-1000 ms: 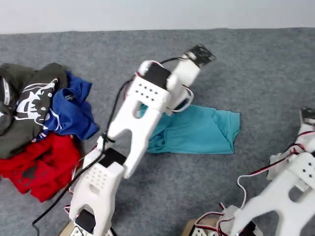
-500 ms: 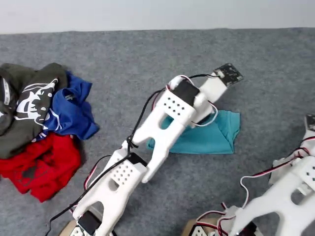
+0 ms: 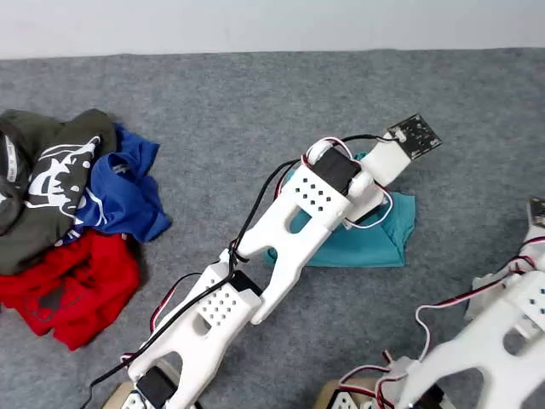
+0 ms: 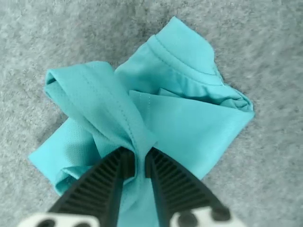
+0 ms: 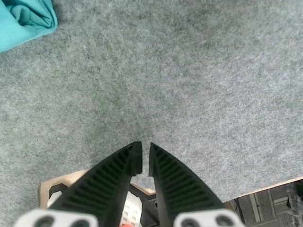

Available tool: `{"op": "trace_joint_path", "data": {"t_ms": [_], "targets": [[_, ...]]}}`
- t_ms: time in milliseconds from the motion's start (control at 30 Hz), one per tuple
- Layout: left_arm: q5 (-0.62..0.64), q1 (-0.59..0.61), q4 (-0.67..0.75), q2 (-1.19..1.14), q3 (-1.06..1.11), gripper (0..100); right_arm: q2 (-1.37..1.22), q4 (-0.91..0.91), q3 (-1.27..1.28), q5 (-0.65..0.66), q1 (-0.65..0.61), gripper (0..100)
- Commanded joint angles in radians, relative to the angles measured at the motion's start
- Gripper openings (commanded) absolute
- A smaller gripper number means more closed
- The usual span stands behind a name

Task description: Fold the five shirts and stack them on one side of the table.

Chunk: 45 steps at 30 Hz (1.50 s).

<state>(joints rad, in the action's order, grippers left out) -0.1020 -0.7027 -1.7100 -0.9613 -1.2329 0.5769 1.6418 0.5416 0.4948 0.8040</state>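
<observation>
Over the last 1 second the left arm [image 3: 315,196] has swung across the grey felt table [image 3: 255,111], from the far-left part of the teal shirt [image 3: 366,243] toward its far-right corner. Its wrist now sits over the right half of the garment. The shirt's visible outline looks shorter on the left than before, while its right edge has stayed where it was.

In the left wrist view the left gripper [image 4: 137,158] has its black ribbed jaws closed down to a thin slit. They pinch a raised ridge of teal shirt [image 4: 189,123], and a band of fabric is pulled up and across the flatter layers below. That suggests 1 side of the shirt is being carried over the other, so a fold is in progress but not yet laid down or released.

The right arm [image 3: 502,341] has barely shifted and rests at the near-right edge of the table. The right gripper [image 5: 142,153] hangs above bare felt with its jaws almost together and nothing between them, well apart from the teal shirt's corner [image 5: 23,21].

At the left side of the table the pile is unchanged: a grey-green printed shirt [image 3: 51,187], a blue shirt [image 3: 123,192] and a red shirt [image 3: 77,285] lie crumpled and overlapping. Whether a 5th shirt lies under them cannot be told. The task therefore looks to be early, with the 1st shirt half folded and no stack begun.
</observation>
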Motion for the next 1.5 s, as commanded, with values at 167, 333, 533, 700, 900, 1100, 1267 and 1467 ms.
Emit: {"op": "trace_joint_path", "data": {"t_ms": [167,333,533,700,900,1100,1267,1467], "targets": [[0.017,-0.037,0.063,0.017,-0.048,0,0.028,-0.01,-0.009,0.009,0.008,3.9],[0.017,-0.061,0.109,0.011,-0.048,0,0.028,-0.01,-0.009,0.009,0.008,3.9],[0.017,-0.071,0.147,-0.026,-0.047,1,0.028,-0.01,-0.009,0.009,0.008,3.9],[0.015,-0.072,0.143,-0.038,-0.048,13,0.028,-0.012,0.002,0.009,0.005,3.9],[0.026,-0.084,0.103,-0.012,-0.127,22,0.038,-0.044,0.071,0.009,0.007,3.9],[0.023,-0.068,0.009,0.018,-0.249,22,0.038,-0.048,0.081,0.009,0.004,3.9],[0.026,0.04,-0.044,0.048,-0.291,21,0.038,-0.048,0.081,0.009,0.004,3.9],[0.025,0.17,-0.044,0.058,-0.255,18,0.038,-0.048,0.08,0.009,0.002,3.9]]}}
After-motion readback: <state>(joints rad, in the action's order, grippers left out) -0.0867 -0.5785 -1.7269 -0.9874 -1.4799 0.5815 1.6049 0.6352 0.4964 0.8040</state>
